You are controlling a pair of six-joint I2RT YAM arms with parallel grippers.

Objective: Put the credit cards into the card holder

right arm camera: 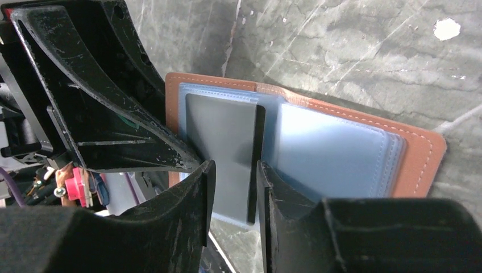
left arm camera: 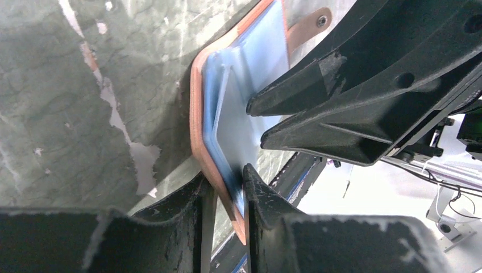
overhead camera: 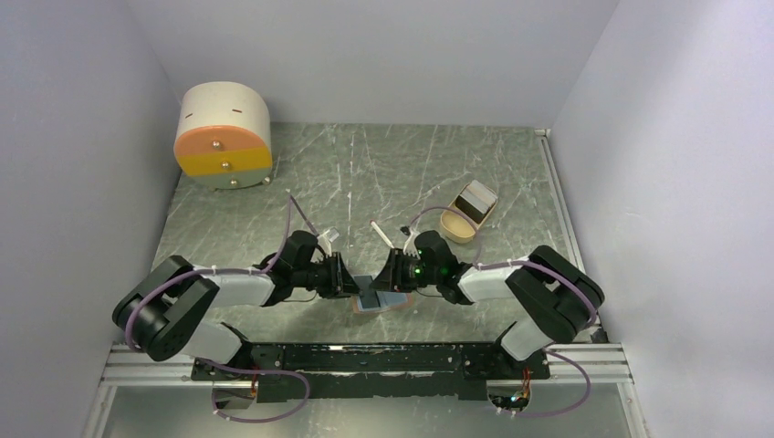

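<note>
- From the top camera, both arms are seen folded inward over the near edge of the table (overhead camera: pixel 365 173). The left gripper (overhead camera: pixel 350 278) and right gripper (overhead camera: pixel 388 274) are brought nose to nose there.
- The card holder (overhead camera: pixel 370 301) is caught between them, just in front of the arm bases.
- Further back on the right, a tan tray (overhead camera: pixel 454 228) is seen with a black card with a white band (overhead camera: pixel 475 203) inside it. A white stick (overhead camera: pixel 380 234) lies just beside the right gripper, and a round box (overhead camera: pixel 224 137) sits in the far left corner.
- In the left wrist view, the brown edge of the card holder is clamped between the left fingers, which are drawn tight on it. The holder is tilted up off the table with its blue sleeves (left arm camera: pixel 239 125) fanned open.
- The right gripper's tips are pushed in against those sleeves from the right.
- In the right wrist view, the holder is spread open and a dark card (right arm camera: pixel 219 142) is seen lying in the left-hand sleeve.
- The right fingers are part open over the card, and its black edge is not nipped between them.
- The left gripper is seen looming at the left, on the holder's near corner.
</note>
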